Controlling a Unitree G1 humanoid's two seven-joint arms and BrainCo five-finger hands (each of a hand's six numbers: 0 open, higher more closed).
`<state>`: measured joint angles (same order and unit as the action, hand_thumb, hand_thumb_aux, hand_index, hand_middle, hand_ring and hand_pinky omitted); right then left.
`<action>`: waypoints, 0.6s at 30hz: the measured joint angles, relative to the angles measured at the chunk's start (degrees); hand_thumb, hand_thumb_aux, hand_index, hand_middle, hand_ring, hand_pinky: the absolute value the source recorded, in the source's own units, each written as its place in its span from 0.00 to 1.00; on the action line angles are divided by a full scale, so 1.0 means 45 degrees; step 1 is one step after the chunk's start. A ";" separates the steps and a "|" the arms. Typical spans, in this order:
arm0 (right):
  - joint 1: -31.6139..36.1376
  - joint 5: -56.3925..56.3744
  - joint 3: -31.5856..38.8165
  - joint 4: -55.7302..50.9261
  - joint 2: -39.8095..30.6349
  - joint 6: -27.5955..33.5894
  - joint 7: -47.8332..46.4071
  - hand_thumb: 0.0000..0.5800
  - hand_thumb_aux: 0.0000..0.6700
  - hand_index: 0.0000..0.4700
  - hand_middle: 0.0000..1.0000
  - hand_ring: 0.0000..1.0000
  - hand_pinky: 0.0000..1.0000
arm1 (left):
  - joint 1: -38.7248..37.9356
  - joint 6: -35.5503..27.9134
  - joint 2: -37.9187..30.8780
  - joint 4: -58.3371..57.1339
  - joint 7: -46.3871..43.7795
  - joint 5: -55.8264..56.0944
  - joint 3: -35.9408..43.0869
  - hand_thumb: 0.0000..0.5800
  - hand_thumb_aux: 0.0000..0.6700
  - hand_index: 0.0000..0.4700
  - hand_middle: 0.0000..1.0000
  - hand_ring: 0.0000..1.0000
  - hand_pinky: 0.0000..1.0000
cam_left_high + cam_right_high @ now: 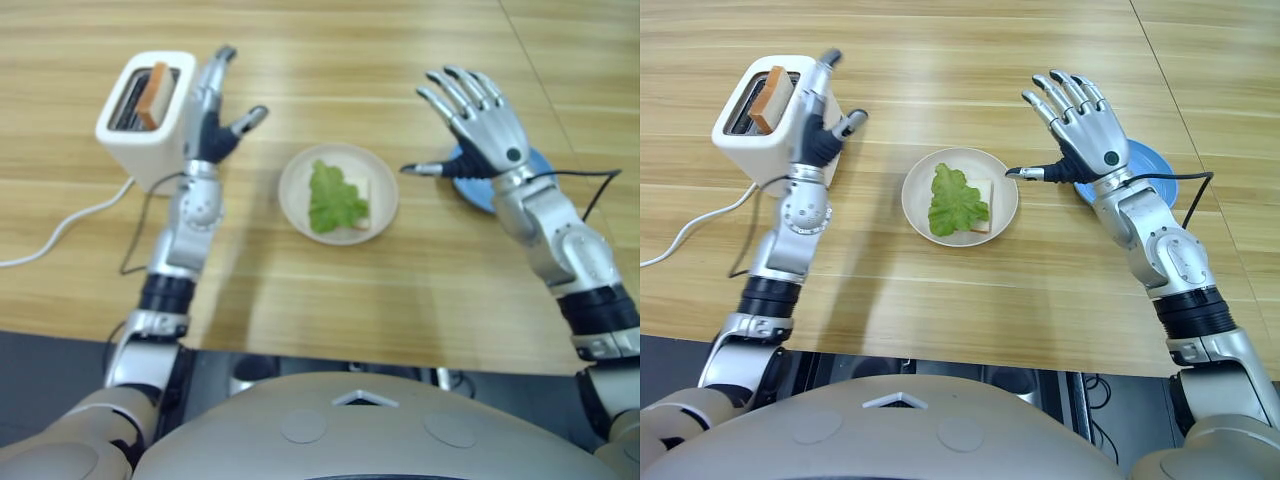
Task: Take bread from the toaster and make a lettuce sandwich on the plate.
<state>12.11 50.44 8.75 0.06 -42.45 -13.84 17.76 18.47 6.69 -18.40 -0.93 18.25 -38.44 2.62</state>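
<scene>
Spread and empty like the right hand (487, 128), the left hand (208, 118) flanks the white box-shaped toaster (130, 145), likely after its brown bread slice (155, 92).

I see a white toaster (140, 140), orange-brown bread (155, 95) and green lettuce (333, 197). The plate (292, 190) is cream, the tabletop (350, 60) pale wood grain.

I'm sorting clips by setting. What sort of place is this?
Likely a kitchen task staged in a lab or office: a toaster with its cord trailing across a wide wooden table, and a plate holding bread and lettuce.
</scene>
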 measured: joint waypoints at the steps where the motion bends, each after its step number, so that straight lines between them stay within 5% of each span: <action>1: -0.0085 -0.0215 -0.0011 -0.0059 0.0231 -0.0044 -0.0007 0.00 0.00 0.00 0.00 0.00 0.00 | -0.0007 -0.0728 -0.0405 0.0480 0.0089 -0.0676 -0.0278 0.00 0.00 0.00 0.00 0.00 0.00; 9: -0.0261 -0.0925 0.0126 -0.1433 0.1308 -0.0509 -0.0105 0.00 0.00 0.00 0.00 0.00 0.00 | 0.0262 -0.5146 -0.2228 -0.1236 -0.0903 -0.2757 -0.1173 0.00 0.00 0.00 0.00 0.00 0.00; 18: 0.0076 -0.0887 0.0151 -0.2587 0.1311 -0.0779 0.0085 0.00 0.00 0.00 0.00 0.00 0.00 | 0.1203 -0.5774 -0.2286 -0.4846 -0.0989 -0.2148 -0.0557 0.00 0.00 0.00 0.00 0.00 0.00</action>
<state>12.45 46.45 9.43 -11.58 -36.55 -17.34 18.15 23.89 -19.29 -28.69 -22.74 13.80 -48.10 0.12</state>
